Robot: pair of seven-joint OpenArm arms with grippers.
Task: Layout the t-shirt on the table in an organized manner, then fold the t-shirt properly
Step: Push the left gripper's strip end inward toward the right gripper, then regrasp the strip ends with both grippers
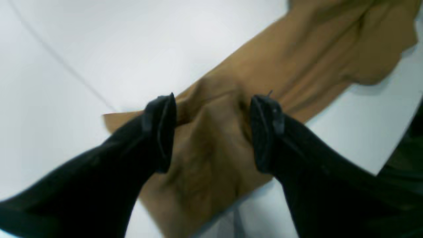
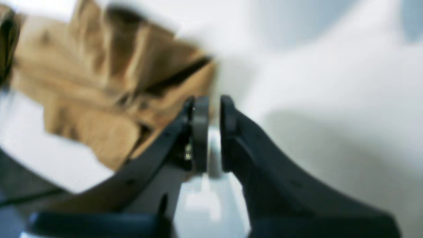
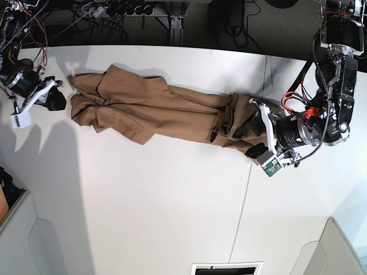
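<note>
The t-shirt (image 3: 155, 112) lies across the far half of the table (image 3: 172, 206) as a long, narrow, rumpled band running left to right, bunched into lengthwise ridges rather than spread flat. Its right end is gathered in a thick wad, and its left end splays a little wider.

At that right end the left gripper (image 1: 211, 132) stands with its jaws wide apart, well above a hump of tan cloth; the cloth lies below the fingers and nothing pinches it, so the claw holds nothing. In the base view it sits right at the bunched end (image 3: 252, 129).

Just off the shirt's left end, the right gripper (image 2: 211, 132) shows its jaws drawn nearly together with only a thin gap and no cloth in it; the fabric lies beside it, to its left in the wrist view, which is blurred. From above it hovers close to the edge, apart from it (image 3: 49, 98).

The shirt looks far from laid out. To do the spreading well, each claw should probably take a single outer edge or corner, not a thick wad, then draw near and far across the table so the ridges open
</note>
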